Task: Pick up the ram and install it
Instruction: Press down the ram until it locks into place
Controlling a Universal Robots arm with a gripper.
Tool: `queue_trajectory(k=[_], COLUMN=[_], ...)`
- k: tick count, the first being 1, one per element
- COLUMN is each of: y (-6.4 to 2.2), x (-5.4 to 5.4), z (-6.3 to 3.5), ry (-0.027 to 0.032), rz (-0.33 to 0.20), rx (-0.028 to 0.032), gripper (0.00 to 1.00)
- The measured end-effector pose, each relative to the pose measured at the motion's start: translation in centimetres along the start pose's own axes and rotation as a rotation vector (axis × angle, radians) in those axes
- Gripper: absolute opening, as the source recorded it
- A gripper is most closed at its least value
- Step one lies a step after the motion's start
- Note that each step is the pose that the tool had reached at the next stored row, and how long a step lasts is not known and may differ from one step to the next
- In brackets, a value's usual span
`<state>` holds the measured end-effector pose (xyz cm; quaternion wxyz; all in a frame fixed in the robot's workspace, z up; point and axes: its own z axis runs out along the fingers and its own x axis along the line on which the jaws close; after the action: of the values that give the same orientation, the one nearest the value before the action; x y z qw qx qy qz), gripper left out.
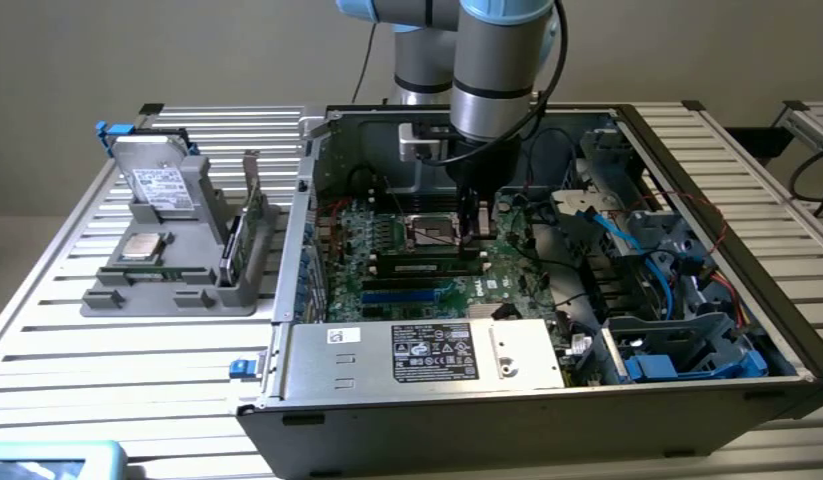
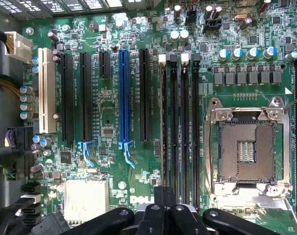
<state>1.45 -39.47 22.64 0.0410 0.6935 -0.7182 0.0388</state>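
On the exterior view's left, a slatted metal table (image 1: 64, 330) carries a grey holder (image 1: 131, 298). A hard drive (image 1: 160, 187) leans in the holder's upper pocket and a square silver chip (image 1: 146, 246) lies in the pocket below it. Two thin boards (image 1: 251, 228) stand on edge in the slots along the holder's right side. Just beside the holder sits an open computer case (image 1: 518, 420), its side panel off. Inside it, a green motherboard (image 1: 384, 235) lies flat on the floor of the case. A silver box with a white label (image 1: 431, 352) sits along the case's near wall. The ram (image 1: 418, 268) is on the motherboard, lying lengthwise among the long black slots (image 1: 404, 285) and showing a pale label. In the wrist view it is seen edge-on as a thin line (image 2: 163, 122) in the memory slot nearest the blue slot (image 2: 124, 93). The gripper (image 1: 467, 235) hangs straight down into the case directly over that stick, with the empty processor socket (image 2: 246, 147) beside it. From the wrist its black body (image 2: 165, 203) sits over the end of the ram. It is not spread, but I cannot tell whether it is pressed together on nothing or pinching the stick. Toward the exterior view's right, the case holds grey drive bays (image 1: 678, 340) threaded with blue cables (image 1: 622, 232).
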Motion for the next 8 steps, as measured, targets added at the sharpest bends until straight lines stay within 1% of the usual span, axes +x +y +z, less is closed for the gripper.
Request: queue_trajectory(k=[8], y=[0.00], x=[-0.01], z=[0.10], ry=[-0.0002], rz=[0.000], rx=[0.0000], gripper=[0.11])
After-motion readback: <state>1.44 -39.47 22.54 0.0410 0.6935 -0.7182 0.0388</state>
